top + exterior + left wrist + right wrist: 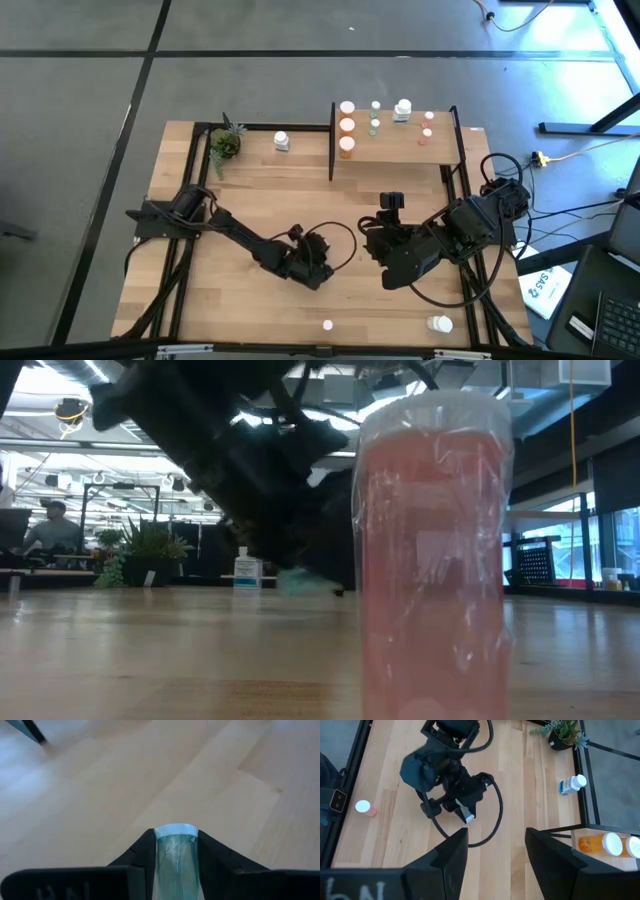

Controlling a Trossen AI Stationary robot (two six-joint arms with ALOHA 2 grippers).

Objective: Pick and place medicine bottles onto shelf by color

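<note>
Green medicine bottle (176,865) grasped between left gripper (175,870) fingers mid-worktop (250,200), right gripper (492,850) released nearby, shelf (395,150) at far edge.

pink bottle (435,560) cut off below — blurred, green bottle (176,865) base hidden between claw fingers (135,865)

Pale green translucent body and white ribbed cap on the small bottle (176,857) at bottom centre of the left wrist view, flanked by matte black fingers (137,860). Pinkish-red translucent plastic bottle (433,560) filling the right of the low view. Light-wood shelf board (395,145) on black frame, upper centre of the high view: three orange bottles (346,127), white caps. Pale striped wooden tabletop (230,290). Green potted plant (224,144), upper left.
</note>
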